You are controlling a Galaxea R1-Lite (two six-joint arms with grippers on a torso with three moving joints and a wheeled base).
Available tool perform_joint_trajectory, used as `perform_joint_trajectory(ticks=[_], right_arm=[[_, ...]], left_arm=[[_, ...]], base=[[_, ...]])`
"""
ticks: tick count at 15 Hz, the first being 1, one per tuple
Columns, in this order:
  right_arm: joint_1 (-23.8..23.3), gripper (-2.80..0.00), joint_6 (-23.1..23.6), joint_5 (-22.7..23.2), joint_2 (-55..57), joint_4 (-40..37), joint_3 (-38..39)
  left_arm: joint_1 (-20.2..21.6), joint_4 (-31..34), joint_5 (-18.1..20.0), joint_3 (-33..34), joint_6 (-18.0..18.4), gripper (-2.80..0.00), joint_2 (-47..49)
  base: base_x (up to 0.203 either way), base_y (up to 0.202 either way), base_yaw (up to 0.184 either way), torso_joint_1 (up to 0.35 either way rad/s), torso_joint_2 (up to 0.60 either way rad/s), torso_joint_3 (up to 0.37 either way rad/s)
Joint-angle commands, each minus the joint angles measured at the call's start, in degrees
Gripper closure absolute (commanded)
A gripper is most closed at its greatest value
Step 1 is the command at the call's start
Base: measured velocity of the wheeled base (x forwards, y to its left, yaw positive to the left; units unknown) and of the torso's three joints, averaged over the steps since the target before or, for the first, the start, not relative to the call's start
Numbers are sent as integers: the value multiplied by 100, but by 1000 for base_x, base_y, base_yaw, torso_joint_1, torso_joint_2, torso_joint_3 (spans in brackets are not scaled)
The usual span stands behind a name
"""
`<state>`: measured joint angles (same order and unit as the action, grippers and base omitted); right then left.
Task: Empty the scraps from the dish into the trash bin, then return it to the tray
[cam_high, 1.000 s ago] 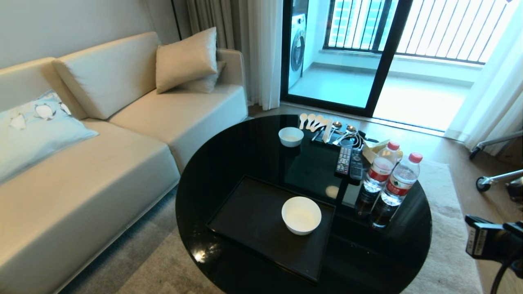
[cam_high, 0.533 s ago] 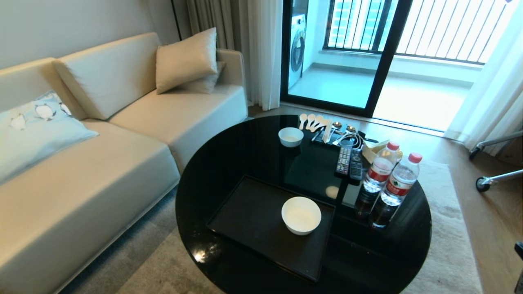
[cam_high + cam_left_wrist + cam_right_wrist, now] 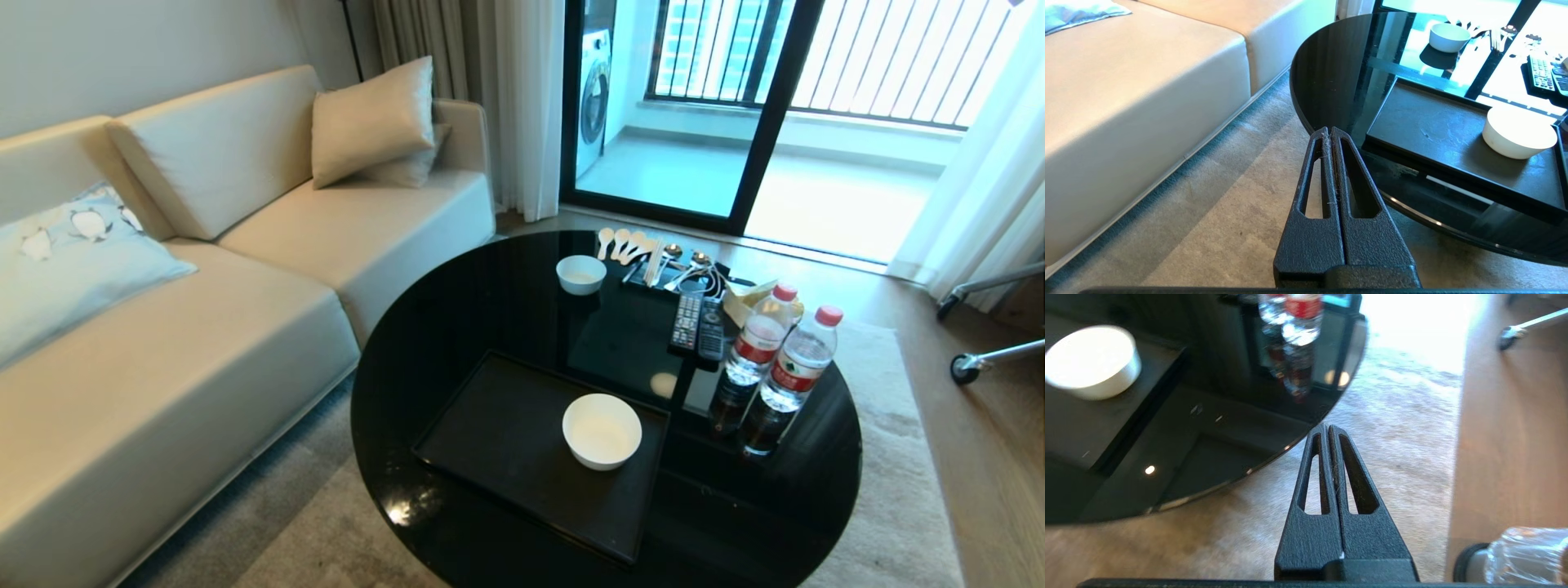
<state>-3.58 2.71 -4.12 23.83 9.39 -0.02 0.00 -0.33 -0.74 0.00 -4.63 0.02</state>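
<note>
We see a long cream leather sofa [image 3: 204,286] along the pale wall, carrying a beige satin cushion [image 3: 371,118] and a light blue penguin-print pillow [image 3: 65,253]. A round glossy black surface [image 3: 490,310] stands on a beige-grey carpet [image 3: 890,506] over wooden flooring [image 3: 980,425]. Daylight enters through a black-framed sliding glass door [image 3: 759,114] flanked by sheer white curtains [image 3: 531,98].

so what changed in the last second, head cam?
The right arm, at the lower right edge a second ago, has pulled out of the head view. Nothing grasped or released. The dish stays on the tray; the bottles are unmoved.
</note>
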Motion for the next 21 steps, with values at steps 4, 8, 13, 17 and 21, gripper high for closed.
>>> perform_joint_trajectory(ticks=[4,8,13,17,21], right_arm=[[294,0,334,482,-1288,-949,2],[390,0,319,485,-2252,-948,2],[384,0,283,483,-2383,-948,2],[390,0,241,488,-2383,-948,2],[386,0,186,483,-2383,-939,2]], left_arm=[[0,-2,-5,0,-3,0,-2],[0,-2,-5,0,-3,0,-2],[0,-2,-5,0,-3,0,-2],[0,-2,-5,0,-3,0,-2],[0,-2,-5,0,-3,0,-2]], base=[[0,0,0,0,0,0],[0,0,0,0,0,0],[0,0,0,0,0,0],[0,0,0,0,0,0],[0,0,0,0,0,0]])
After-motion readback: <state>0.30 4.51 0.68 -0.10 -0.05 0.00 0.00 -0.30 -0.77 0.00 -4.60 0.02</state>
